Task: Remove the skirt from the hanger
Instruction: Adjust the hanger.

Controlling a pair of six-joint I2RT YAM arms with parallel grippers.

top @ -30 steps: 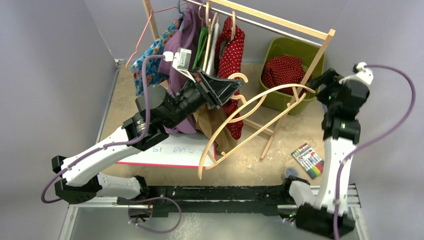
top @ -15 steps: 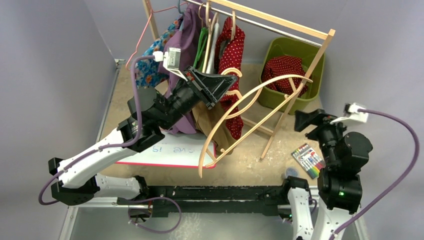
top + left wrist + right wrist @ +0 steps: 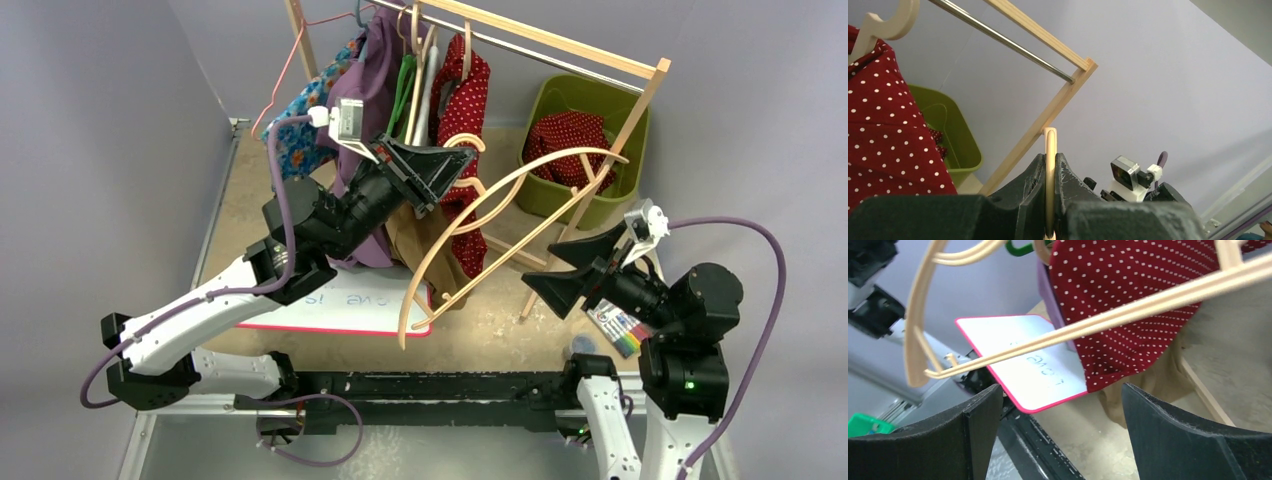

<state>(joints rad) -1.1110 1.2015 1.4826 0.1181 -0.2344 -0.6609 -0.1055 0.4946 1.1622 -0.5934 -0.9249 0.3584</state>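
Skirt: the red, white-dotted skirt (image 3: 565, 140) lies heaped in the green bin (image 3: 585, 88) at the far right of the table (image 3: 500, 320), beside the rack's end post. That this heap is the skirt is my reading.
Hanger: the pale wooden hanger (image 3: 1049, 160) is held up in the air between rack and arms, tilted, with nothing draped on it.
How far along: with the hanger bare and the cloth in the bin, the removal looks done.
How the skirt would handle: my guess is light and limp. It has slumped into folds, so it would sag from any grip, drag along edges and catch on a hook rather than slide off cleanly.
Where to hold it: pinch a thick fold at the top of the heap, or the waistband if it can be found. Which edge is the waist I cannot tell from here.
Left gripper: the left gripper (image 3: 462, 168) is clamped tight on the hanger's wooden hook, raised beside the hanging clothes.
Right gripper: the right gripper (image 3: 540, 266) has its fingers spread wide and holds nothing. It is well above the table and aimed toward the hanger's lower bar.
Rack: the wooden rack (image 3: 560, 42) carries several garments, among them a second red dotted garment (image 3: 462, 100) just beside the left gripper and easily confused with the skirt.
Table: a pink-edged whiteboard (image 3: 350, 300) lies under the hanger's low end, and a marker set (image 3: 618, 322) lies near the right arm.
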